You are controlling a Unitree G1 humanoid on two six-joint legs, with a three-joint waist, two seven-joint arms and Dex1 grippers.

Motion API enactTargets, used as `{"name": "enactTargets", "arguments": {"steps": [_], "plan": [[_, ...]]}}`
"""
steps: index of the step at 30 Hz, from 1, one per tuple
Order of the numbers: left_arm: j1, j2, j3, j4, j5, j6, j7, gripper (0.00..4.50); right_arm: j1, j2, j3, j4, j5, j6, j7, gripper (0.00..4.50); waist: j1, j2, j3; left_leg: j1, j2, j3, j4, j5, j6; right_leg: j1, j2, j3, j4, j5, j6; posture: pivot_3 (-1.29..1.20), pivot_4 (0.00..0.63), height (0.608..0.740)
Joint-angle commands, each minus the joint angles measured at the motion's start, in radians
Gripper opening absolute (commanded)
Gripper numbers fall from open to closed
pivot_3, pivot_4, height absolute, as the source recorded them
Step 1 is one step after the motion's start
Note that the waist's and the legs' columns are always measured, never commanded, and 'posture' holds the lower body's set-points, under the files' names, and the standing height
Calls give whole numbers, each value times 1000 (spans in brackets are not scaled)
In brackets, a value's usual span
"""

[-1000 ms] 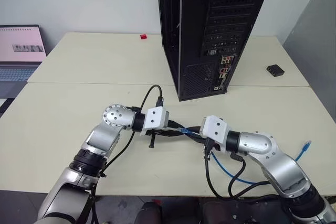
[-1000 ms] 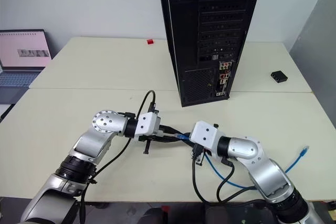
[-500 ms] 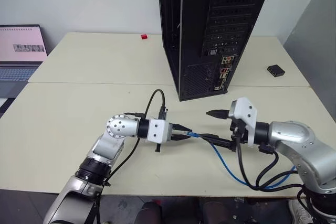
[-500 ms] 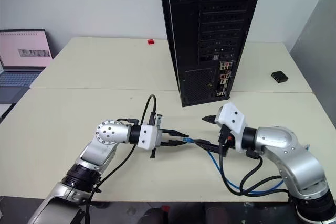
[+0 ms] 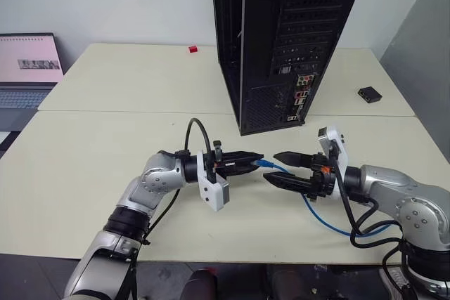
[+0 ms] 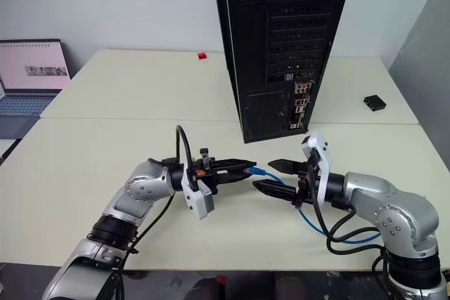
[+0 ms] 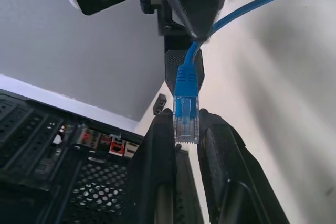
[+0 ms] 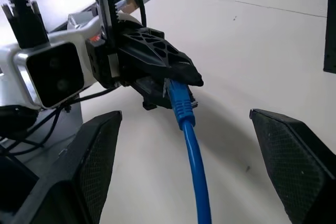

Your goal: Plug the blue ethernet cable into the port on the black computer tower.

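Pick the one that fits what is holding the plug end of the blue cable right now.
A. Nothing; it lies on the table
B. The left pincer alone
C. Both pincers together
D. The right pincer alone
B: the left pincer is shut on the plug of the blue cable, while the right pincer stands open with the cord running between its fingers, touching neither.
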Motion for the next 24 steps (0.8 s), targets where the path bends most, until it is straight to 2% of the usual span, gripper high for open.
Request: {"name": "enactTargets", "arguments": {"steps": [1, 5, 8, 22, 24], "plan": [[-18, 10, 9, -10, 24, -33, 67, 307, -24, 18, -25, 5, 65, 1, -28, 4123, 0, 0, 0, 0, 0, 0, 0, 0, 0, 0, 0, 0, 0, 0, 0, 0, 150, 740], [-17, 14, 1, -17, 41, -29, 103, 307, -24, 30, 0, 2, 77, -5, -57, 4123, 0, 0, 0, 0, 0, 0, 0, 0, 0, 0, 0, 0, 0, 0, 0, 0, 150, 740], [-13, 19, -7, -28, 48, -29, 119, 307, -22, 44, 15, 1, 72, -17, -76, 3656, 0, 0, 0, 0, 0, 0, 0, 0, 0, 0, 0, 0, 0, 0, 0, 0, 150, 740], [0, 38, -32, -56, 54, -18, 155, 307, -36, 39, 30, 16, 82, -31, -86, 460, 0, 0, 0, 0, 0, 0, 0, 0, 0, 0, 0, 0, 0, 0, 0, 0, 150, 740], [-2, 39, -31, -55, 60, -21, 163, 307, -37, 35, 30, 19, 84, -30, -85, 132, 0, 0, 0, 0, 0, 0, 0, 0, 0, 0, 0, 0, 0, 0, 0, 0, 150, 740]]}}
